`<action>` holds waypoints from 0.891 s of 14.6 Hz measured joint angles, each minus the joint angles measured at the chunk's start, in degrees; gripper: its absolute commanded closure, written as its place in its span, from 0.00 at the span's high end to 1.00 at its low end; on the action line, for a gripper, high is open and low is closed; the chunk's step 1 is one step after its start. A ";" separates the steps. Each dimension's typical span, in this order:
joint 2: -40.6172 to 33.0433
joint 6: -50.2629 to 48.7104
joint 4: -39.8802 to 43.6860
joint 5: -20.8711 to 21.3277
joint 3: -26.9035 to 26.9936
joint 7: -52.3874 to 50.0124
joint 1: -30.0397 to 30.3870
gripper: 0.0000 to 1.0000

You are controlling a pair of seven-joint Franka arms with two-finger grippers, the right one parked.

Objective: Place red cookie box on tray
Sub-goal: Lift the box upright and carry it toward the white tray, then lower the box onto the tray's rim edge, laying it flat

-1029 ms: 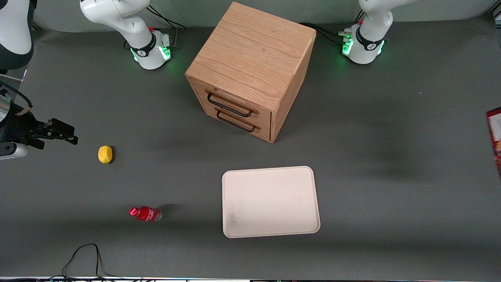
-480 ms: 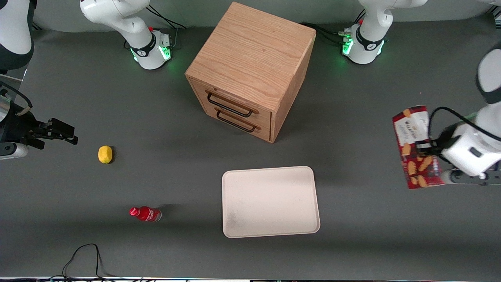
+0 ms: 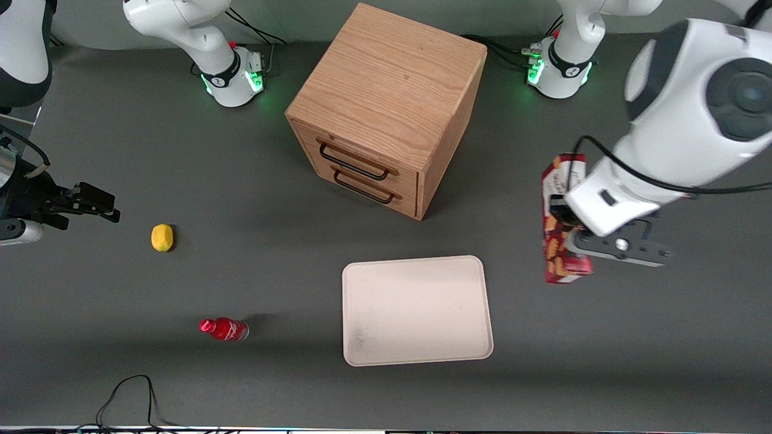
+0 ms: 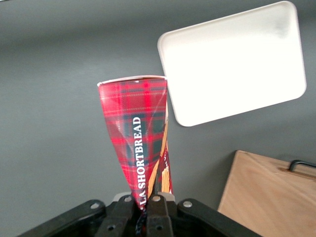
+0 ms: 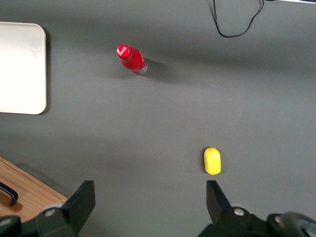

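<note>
Above the table toward the working arm's end, in the front view, the gripper (image 3: 564,232) clamps the box (image 3: 558,218) in the air, carrying it; the tray (image 3: 416,310) lies bare, nearer the camera and toward the table's middle. So the carry is under way. Next the box must travel over the tray, come down flat inside the rim, and be let go. One cabinet (image 3: 386,105) stands farther off, and one lemon (image 3: 161,237) and one bottle (image 3: 224,329) lie toward the parked arm's end.

In the left wrist view the fingers (image 4: 148,210) pinch one box (image 4: 140,138) by its narrow end, one tray (image 4: 232,64) lying past the box's tip, apart from it.

In the right wrist view: one bottle (image 5: 131,59), one lemon (image 5: 212,161), one tray edge (image 5: 22,69)
</note>
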 measured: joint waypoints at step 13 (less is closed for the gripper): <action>13.74 14.64 1.90 0.02 0.96 -9.73 -3.29 0.00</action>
